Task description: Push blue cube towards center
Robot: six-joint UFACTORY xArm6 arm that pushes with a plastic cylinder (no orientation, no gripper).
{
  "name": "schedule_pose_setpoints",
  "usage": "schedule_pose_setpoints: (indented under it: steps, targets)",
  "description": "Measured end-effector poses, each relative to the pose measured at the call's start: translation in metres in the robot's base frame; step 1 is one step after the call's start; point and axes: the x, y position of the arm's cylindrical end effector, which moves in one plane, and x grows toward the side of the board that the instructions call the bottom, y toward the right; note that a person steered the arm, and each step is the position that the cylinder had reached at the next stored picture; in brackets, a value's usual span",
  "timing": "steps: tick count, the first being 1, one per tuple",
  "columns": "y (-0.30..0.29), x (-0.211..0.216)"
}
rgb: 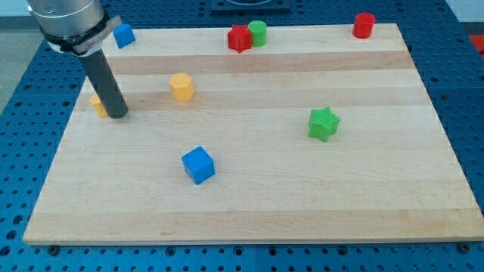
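Observation:
A blue cube [198,165] sits on the wooden board [249,204], below and left of the board's middle. My tip [117,115] rests on the board near its left edge, well up and to the left of that cube. A yellow block [97,104] is partly hidden right behind the rod, touching or nearly touching it. A second, smaller blue block [123,35] lies at the board's top left corner, beside the arm.
A yellow hexagonal block [181,87] lies right of my tip. A red star-like block [239,38] and a green cylinder [258,32] touch at the top edge. A red cylinder [364,25] stands top right. A green star [324,123] lies right of centre.

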Motion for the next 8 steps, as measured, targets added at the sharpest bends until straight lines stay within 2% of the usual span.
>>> schedule_pose_setpoints:
  steps: [2,4,5,6,8]
  targets:
    - [-0.001,0.011]
    - [-0.01,0.093]
    - [-0.005,0.117]
    - [-0.004,0.12]
    - [0.046,0.15]
